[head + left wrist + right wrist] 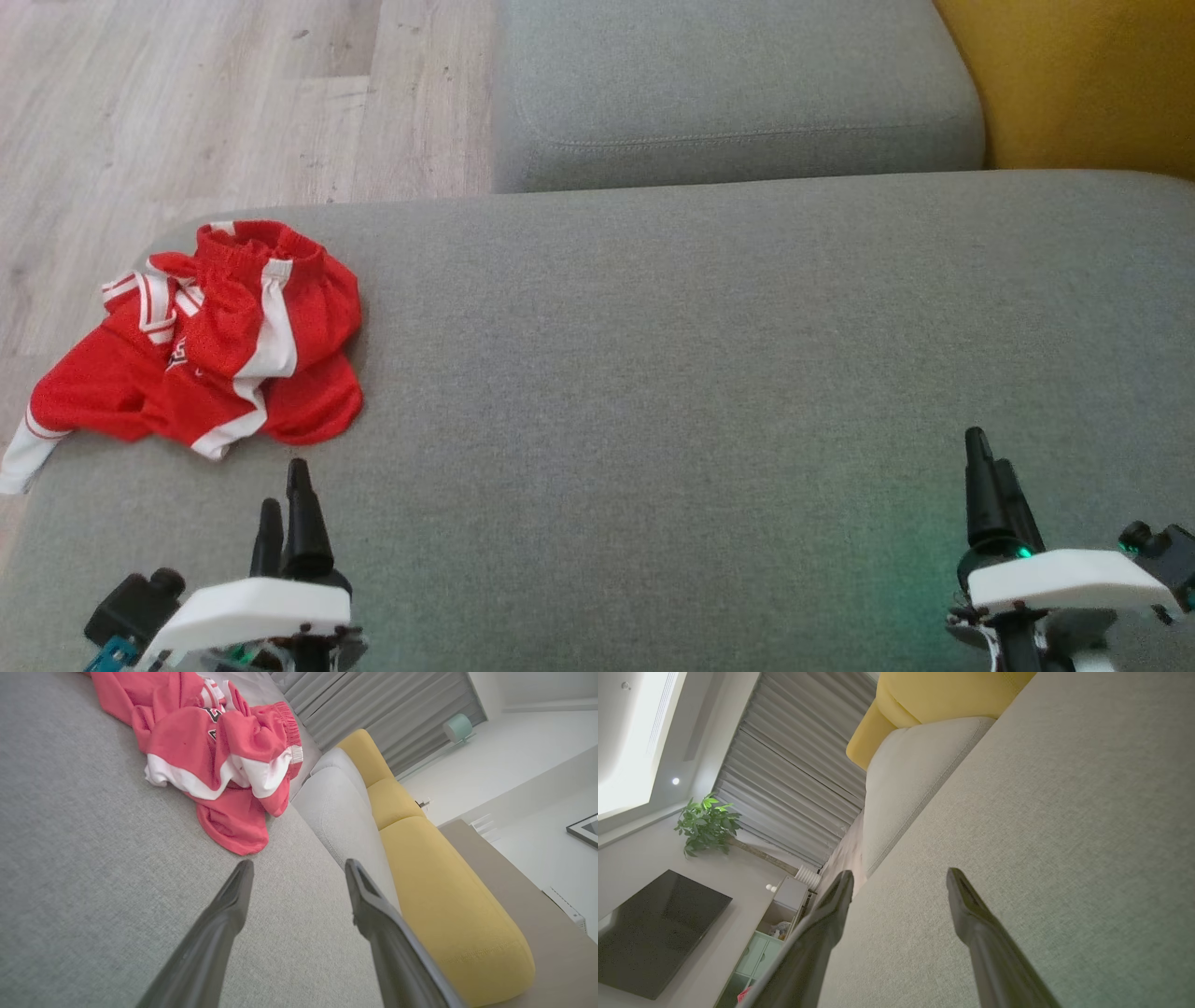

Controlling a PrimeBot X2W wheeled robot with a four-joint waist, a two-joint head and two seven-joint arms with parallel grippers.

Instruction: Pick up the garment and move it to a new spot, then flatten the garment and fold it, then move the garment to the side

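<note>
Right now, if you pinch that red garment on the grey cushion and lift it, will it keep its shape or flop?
The garment lies crumpled in soft folds, so it will probably hang limp and unfurl when lifted. The fabric looks thin, so likely light. One white-cuffed end droops over the cushion edge, so a push might slide it off.
</note>
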